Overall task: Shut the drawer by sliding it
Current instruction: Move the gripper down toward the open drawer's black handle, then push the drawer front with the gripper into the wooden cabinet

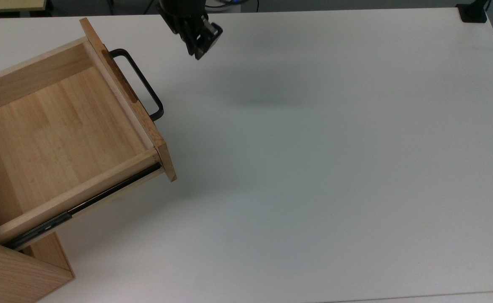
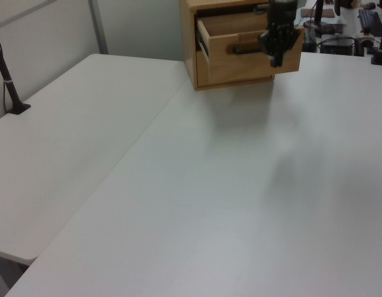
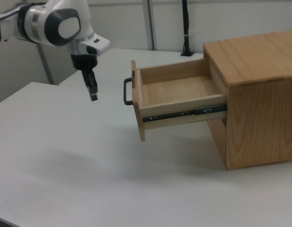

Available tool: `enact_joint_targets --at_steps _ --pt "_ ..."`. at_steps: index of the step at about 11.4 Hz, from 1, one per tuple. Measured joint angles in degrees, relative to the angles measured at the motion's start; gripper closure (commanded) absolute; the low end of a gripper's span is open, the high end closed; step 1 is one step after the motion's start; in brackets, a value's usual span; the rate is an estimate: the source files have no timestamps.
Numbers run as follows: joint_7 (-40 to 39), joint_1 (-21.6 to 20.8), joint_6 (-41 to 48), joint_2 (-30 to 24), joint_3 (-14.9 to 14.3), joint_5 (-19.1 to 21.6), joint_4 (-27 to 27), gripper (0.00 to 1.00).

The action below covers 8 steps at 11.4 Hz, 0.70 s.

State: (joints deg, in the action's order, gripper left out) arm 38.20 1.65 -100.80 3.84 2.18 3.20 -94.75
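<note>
At nine o'clock of the top view, the drawer stands pulled far out of its wooden cabinet, interior bare, front panel canted so that it faces roughly two o'clock. Fittings: one black bar handle on the panel's outer face; one black side rail exposed along the drawer's lower flank, seen extended in the right view also. Support: white table, on which the cabinet rests. Adjacent item: gripper, at twelve o'clock of the top view, hanging in the air above the table, apart from the handle and out beyond the panel's face; fingers pressed together into a single downward-pointing blade, likewise in the right view, where it sits at nine o'clock of the drawer front with open space between. Condition of task: closing not yet begun, no contact made. Hazards, as judged: a push landing near one end of the panel instead of its middle could rack the drawer on its rails and jam it; fingertips meeting the round bar could slip off or hook under it; a push off the rail line could shift the whole cabinet across the smooth table instead of seating the drawer.
</note>
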Motion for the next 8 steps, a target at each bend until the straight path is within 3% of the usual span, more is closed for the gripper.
enact_joint_targets --at_steps 3,8 --pt "7.2 1.1 -10.6 3.5 -0.7 0.0 0.1 0.9" --pt "7.5 2.7 -26.4 6.6 -5.9 -0.1 0.5 0.9"
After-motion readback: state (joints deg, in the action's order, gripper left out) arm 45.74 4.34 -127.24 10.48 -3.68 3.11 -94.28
